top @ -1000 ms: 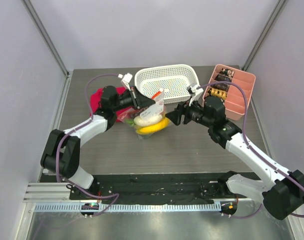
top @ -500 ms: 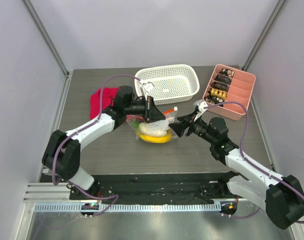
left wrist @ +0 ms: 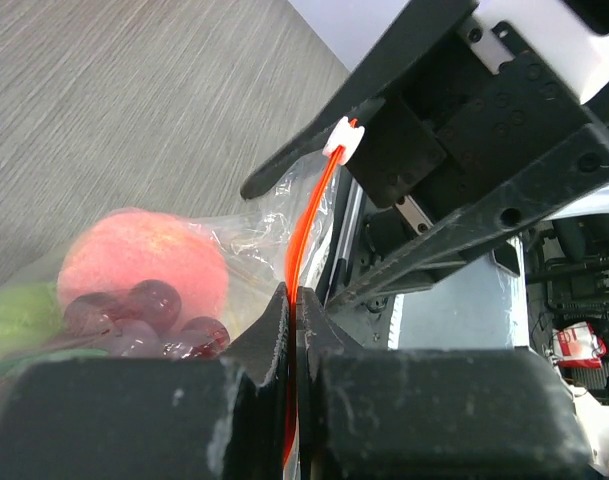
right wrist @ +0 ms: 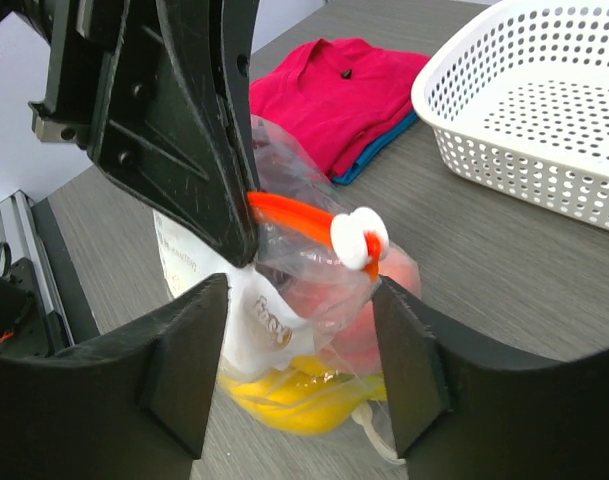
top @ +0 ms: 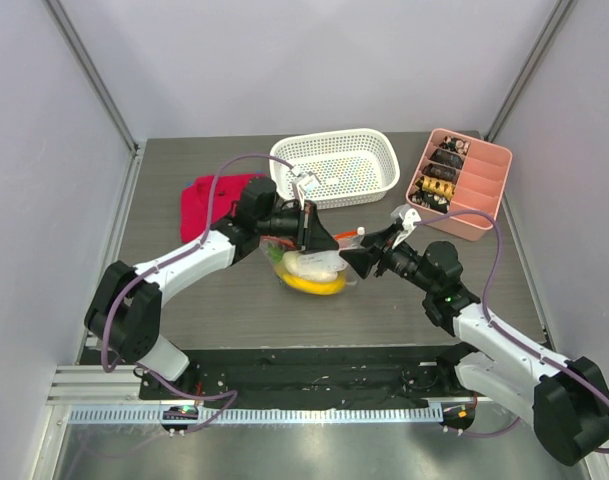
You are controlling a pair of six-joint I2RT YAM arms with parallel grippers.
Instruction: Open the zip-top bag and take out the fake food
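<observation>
Grey wood-grain table (top: 224, 300) fills the floor of a pale-walled booth, and the zip-top bag (top: 319, 262) sits near its middle, between the two arms. The left hand (top: 329, 243) reaches in from the left and is clamped tight on the bag's orange-red zipper strip (left wrist: 306, 225), which runs straight out from between its closed fingers (left wrist: 269, 335) in the left wrist view. The bag hangs below and in front of this hand; whether its bottom touches the table cannot be told. The right hand (top: 359, 255) faces it from the right with its fingers (right wrist: 184, 350) spread wide, holding nothing. The far end of the strip, with its white slider (right wrist: 360, 236), lies in the gap between those fingers, touching neither. The body of the bag lies beyond those fingertips, lower down. Inside the clear plastic is the fake food (top: 314, 275): a yellow banana (right wrist: 284, 395) at the bottom, a white piece (top: 309, 265) above it, a pink-red fruit (left wrist: 144, 265), dark red grapes (left wrist: 154, 310) and a green piece (left wrist: 14, 315). Behind the bag stands a white perforated basket (top: 379, 150), to its right a pink divided tray (top: 484, 200) with dark brown pieces, and at the far left a folded red cloth (top: 209, 195), all well apart from both hands.
</observation>
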